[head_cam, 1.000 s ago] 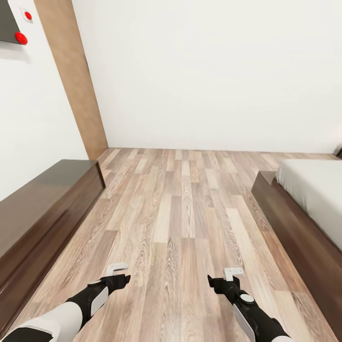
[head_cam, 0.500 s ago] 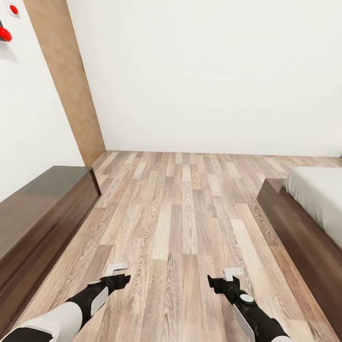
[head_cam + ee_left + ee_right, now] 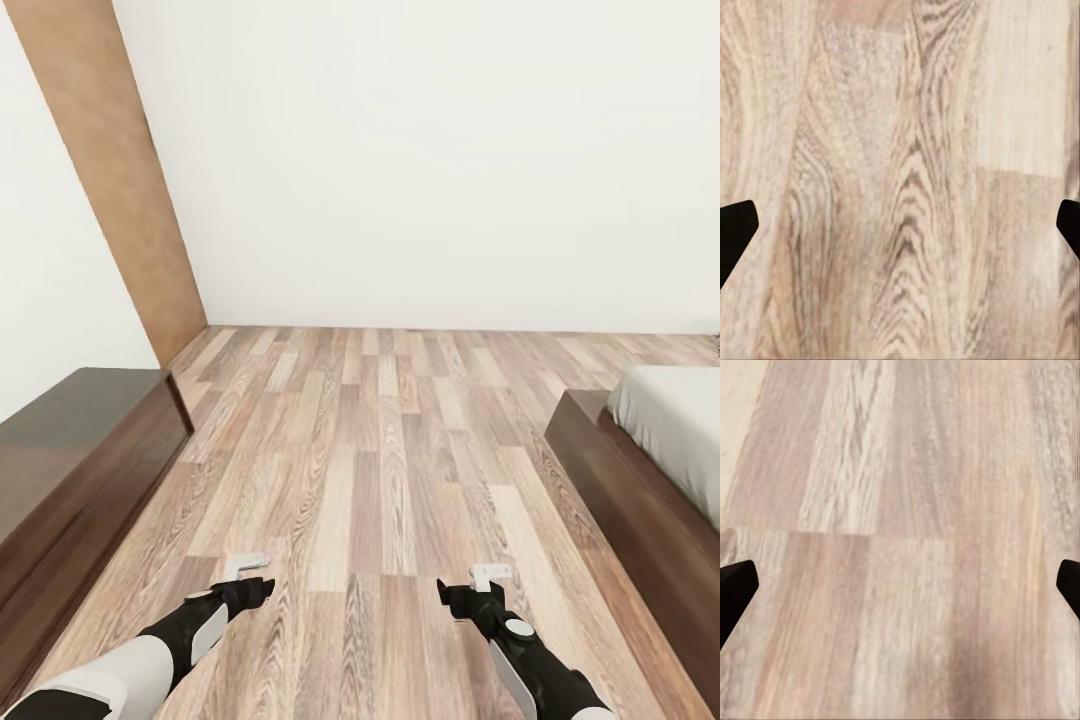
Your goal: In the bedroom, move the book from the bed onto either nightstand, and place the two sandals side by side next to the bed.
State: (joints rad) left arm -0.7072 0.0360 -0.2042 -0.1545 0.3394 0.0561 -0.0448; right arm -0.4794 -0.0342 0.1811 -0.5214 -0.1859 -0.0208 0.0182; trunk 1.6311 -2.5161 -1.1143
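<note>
Wide lane of brown wood-plank floor (image 3: 380,470) ran ahead to the white back wall (image 3: 430,160). Bounded on the left by one long glossy dark-brown low cabinet (image 3: 70,460), on the right by one dark-framed bed with off-white mattress (image 3: 660,440). Two grippers counted, left gripper (image 3: 247,575) and right gripper (image 3: 482,582), both spread wide over bare planks, nothing held. One tan wall panel (image 3: 120,190) noted.

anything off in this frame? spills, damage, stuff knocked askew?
Nothing stands out. The wood floor looks undamaged, the bed and the low dark cabinet sit square, and both end effectors, left and right, hang empty.
</note>
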